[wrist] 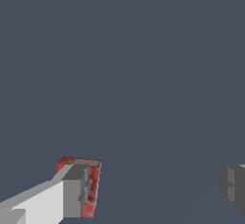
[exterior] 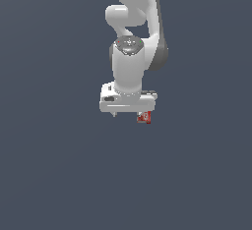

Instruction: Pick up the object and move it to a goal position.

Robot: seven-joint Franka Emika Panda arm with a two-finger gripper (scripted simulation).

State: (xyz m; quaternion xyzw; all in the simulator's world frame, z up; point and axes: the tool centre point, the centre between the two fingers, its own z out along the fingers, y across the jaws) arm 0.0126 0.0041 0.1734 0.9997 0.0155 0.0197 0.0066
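Gripper (exterior: 129, 114) hangs low under white arm (exterior: 135, 32), fingers spread wide apart, clasping nothing. Red box (exterior: 143, 117) sits at one fingertip, on exterior view's right side of gripper, not between fingers. Wrist view confirms: red box (wrist: 86, 187) lies against outer face of one finger (wrist: 72, 192), other finger (wrist: 233, 185) well apart across bare grey floor (wrist: 124, 74). Judgement: grasp not made, lift and carry to goal both left; gripper needs shifting sideways to straddle box. No goal marker visible
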